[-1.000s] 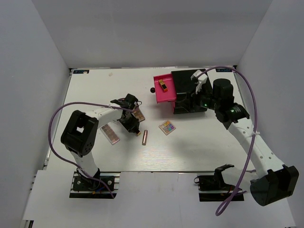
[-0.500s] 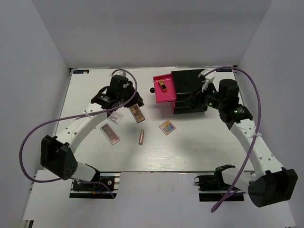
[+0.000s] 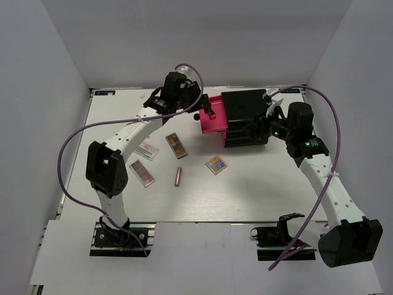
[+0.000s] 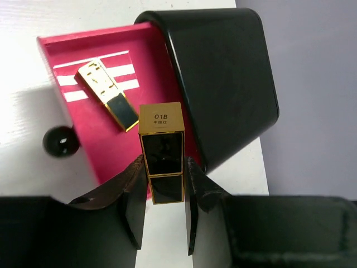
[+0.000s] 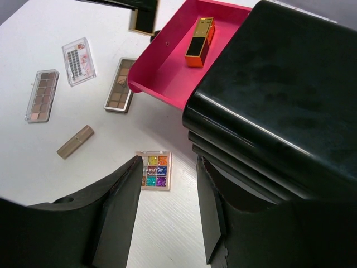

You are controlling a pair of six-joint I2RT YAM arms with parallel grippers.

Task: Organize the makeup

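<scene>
Left fingers (image 4: 135,201): pinching the black-gold lipstick tube (image 4: 161,148) by its lower half; its gold end marked 01B faces the wrist camera.
Held tube's place: in the air above the open pink drawer (image 4: 95,139).
Pink drawer: pulled out toward 9 o'clock from the black box (image 3: 245,114), with its black knob (image 4: 60,140) at the outer end.
In the drawer: one gold lipstick tube (image 4: 106,92), lying flat and aslant.
Right fingers (image 5: 120,206): spread, with nothing between them, at the box's 3 o'clock side; contact with the box cannot be told.
Bench (image 3: 258,190), seen from above: the square pastel palette (image 3: 215,165) lies at 6 o'clock of the drawer.
Copper lipstick tube (image 3: 178,177): at about 8 o'clock of the square palette, apart from it.
Long palettes: one (image 3: 177,145) at 7 o'clock of the drawer, the other (image 3: 142,173) farther out toward 8 o'clock.
Clear lash case (image 3: 147,150): between the two long palettes.
</scene>
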